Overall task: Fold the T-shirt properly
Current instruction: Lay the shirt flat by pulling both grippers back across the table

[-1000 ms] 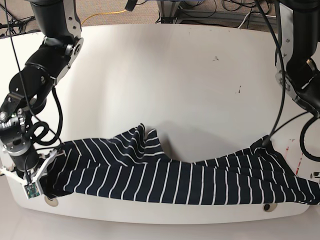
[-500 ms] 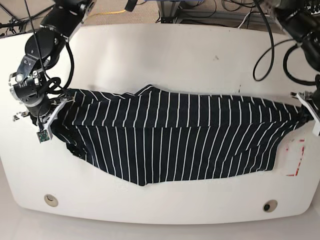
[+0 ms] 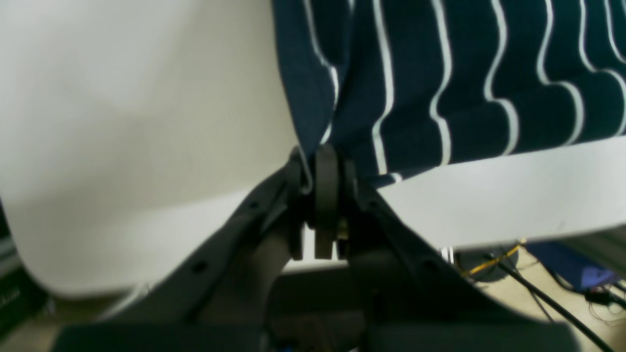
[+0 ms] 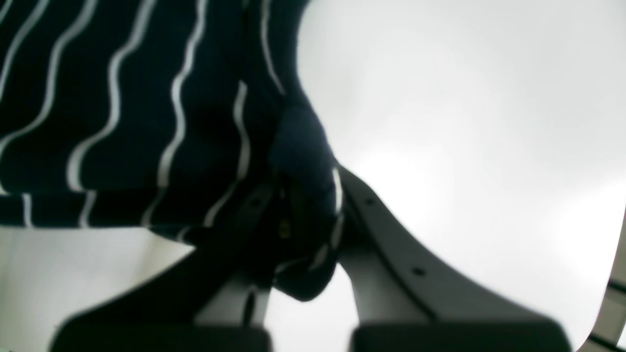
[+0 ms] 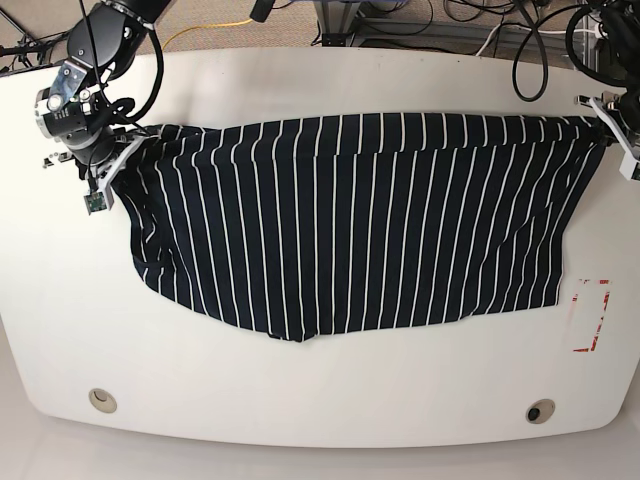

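Base view: you've got the T-shirt (image 5: 350,220) stretched wide over the table (image 5: 300,400), probably to flatten it.
Left hand (image 5: 612,125): pinched tight on one corner.
Right hand (image 5: 105,170): clamped on the other.

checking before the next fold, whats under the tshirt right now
Only the white table shows around the T-shirt, which is spread between the left gripper and right gripper, both clamped on its corners. Whatever lies under the fabric is covered.

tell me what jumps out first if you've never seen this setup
The dark striped T-shirt dominates, stretched wide across the middle of the white table. Each top corner is pinched by a gripper: the right gripper at the base view's left edge, the left gripper at its right edge.
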### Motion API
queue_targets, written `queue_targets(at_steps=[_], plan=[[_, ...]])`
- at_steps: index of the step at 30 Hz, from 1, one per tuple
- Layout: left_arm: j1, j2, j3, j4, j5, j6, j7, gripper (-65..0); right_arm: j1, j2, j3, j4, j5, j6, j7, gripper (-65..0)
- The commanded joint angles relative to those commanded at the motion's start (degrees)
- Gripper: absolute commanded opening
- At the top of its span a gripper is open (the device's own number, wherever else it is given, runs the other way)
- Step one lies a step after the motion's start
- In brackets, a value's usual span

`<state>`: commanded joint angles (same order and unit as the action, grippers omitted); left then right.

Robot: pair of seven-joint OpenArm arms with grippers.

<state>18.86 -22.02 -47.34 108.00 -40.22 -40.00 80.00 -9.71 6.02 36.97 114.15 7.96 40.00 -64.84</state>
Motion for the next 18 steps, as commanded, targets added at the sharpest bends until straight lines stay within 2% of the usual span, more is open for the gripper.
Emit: queue_targets(at_steps=[6,11,12,15,16,18], plan=[[4.4,0.0,0.0,-0.3,0.4,0.0,0.0,-64.9,-4.0,-1.5,0.2,-0.3,0.1,0.00,0.0,-65.0],[8.4,0.0,0.4,-0.3,0.3,0.0,-3.8,-64.3,-5.5,-4.3,1.9,-0.3,0.0,0.00,0.1,-63.6],[8.9,0.0,0.4,-0.2,0.3,0.0,-4.4,-63.6,-5.5,-4.4,2.3,-0.3,0.1,0.00,0.1,-61.2],[9.8,0.0,0.4,-0.1,0.3,0.0,-5.0,-55.0,-5.5,-4.5,2.7,-0.2,0.1,0.00,0.0,-46.9],[9.9,0.0,0.4,-0.1,0.3,0.0,-4.9,-49.7,-5.6,-4.5,2.7,-0.2,0.1,0.00,0.0,-38.7],[10.0,0.0,0.4,-0.2,0.3,0.0,-4.9,-42.2,-5.9,-4.5,2.6,0.0,0.1,0.00,0.0,-29.3]])
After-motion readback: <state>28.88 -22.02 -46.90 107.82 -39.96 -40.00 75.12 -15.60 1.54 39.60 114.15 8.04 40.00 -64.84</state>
